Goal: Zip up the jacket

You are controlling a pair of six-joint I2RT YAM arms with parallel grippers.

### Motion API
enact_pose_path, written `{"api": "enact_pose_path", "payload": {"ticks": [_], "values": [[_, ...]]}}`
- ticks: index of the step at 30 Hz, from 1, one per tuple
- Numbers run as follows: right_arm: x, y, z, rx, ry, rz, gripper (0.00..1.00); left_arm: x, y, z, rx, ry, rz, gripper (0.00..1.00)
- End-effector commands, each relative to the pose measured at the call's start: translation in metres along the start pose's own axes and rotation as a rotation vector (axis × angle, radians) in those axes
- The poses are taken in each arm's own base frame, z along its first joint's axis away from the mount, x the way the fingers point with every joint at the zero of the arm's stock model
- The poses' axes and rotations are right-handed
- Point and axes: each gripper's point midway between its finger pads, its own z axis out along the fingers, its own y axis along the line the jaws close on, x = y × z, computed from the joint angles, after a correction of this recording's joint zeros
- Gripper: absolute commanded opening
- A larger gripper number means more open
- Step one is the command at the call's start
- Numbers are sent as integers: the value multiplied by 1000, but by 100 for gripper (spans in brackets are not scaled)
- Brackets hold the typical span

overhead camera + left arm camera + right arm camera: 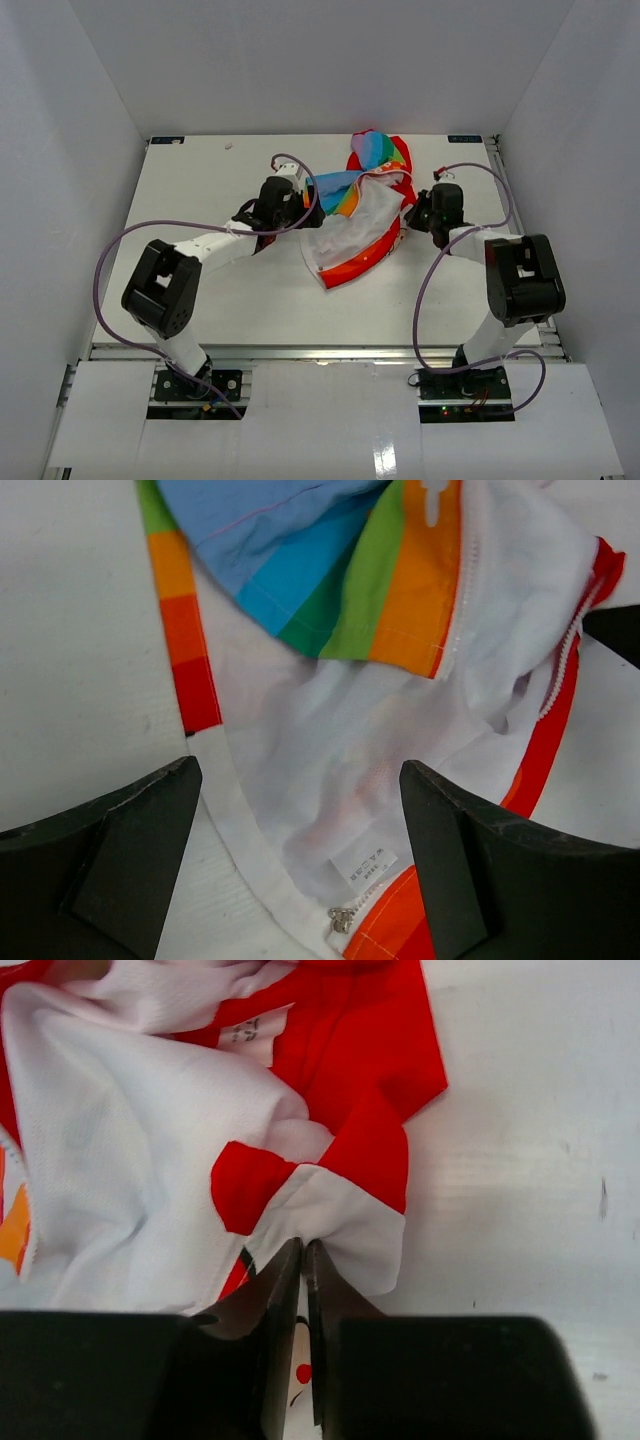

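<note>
The jacket point(362, 215) lies crumpled and open at the table's far middle, white mesh inside up, rainbow panels and red trim around it. My left gripper point(300, 205) is open at its left edge, jaws wide apart over the white lining point(330, 750). A small metal zipper slider point(343, 919) sits at the hem between the fingers, beside a white label point(367, 865). A white zipper tape point(566, 665) runs along the red edge. My right gripper point(418, 212) is shut on a fold of the jacket's white and red fabric point(330, 1222) at its right side.
White enclosure walls surround the white table point(220, 190). Purple cables loop from both arms. Bare table surface lies to the left of the jacket in the left wrist view point(70, 650) and right of it in the right wrist view point(530, 1140).
</note>
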Motion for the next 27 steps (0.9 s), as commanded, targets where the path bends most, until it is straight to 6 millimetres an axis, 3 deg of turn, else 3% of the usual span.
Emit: {"api": "enact_pose_path", "payload": {"ticks": [1,2,6,9,13,21,24,27], "values": [[-23,24,8,-171,54,-130,25,-15,-44,8,227,-12,189,89],[-22,29,6,-204,65,-131,45,-15,-41,15,223,-17,237,89],[-16,35,-18,-250,13,-136,69,-13,-29,40,181,-13,380,84],[-24,34,-34,-238,-27,-145,72,-18,-21,55,122,-21,494,73],[-23,38,-46,-258,-39,-145,73,-26,-15,81,71,-22,545,71],[-22,38,-54,-259,-57,-124,73,-46,-74,80,303,-40,528,75],[-13,36,-57,-254,-37,-86,73,-37,-76,89,319,35,499,76],[1,37,-59,-248,-42,-16,82,-17,-78,100,350,113,460,76]]}}
